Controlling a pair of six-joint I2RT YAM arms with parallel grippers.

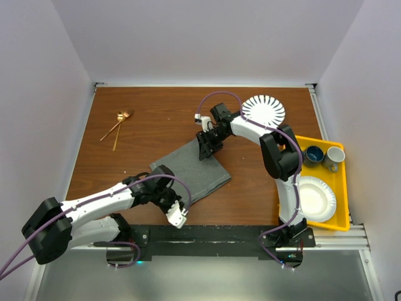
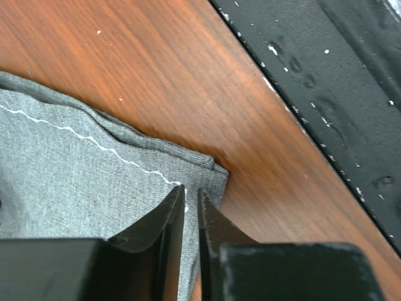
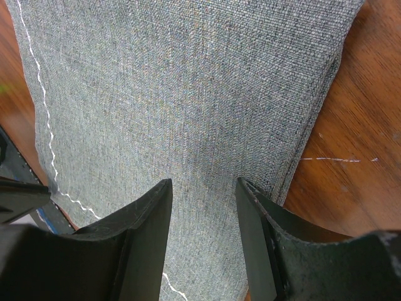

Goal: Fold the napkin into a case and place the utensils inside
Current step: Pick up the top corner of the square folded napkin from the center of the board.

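As one looks down from above: napkin folded, lying skewed mid-desk. Left hand at its 7 o'clock corner, right hand at its 12 o'clock edge. Utensils close together at 10 o'clock, on bare wood.
Left wrist view: fingers nearly together, thin slit between, tips on layered cloth corner; pinching or not, cannot tell.
Right wrist view: fingers spread, released, flat cloth beneath.

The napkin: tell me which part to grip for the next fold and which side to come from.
Pinch the napkin at its near corner, coming in low from the table's near edge. The cloth lies flat, so only its border offers purchase, and at that corner the stacked hems lift slightly off the wood. The left tool sits there.
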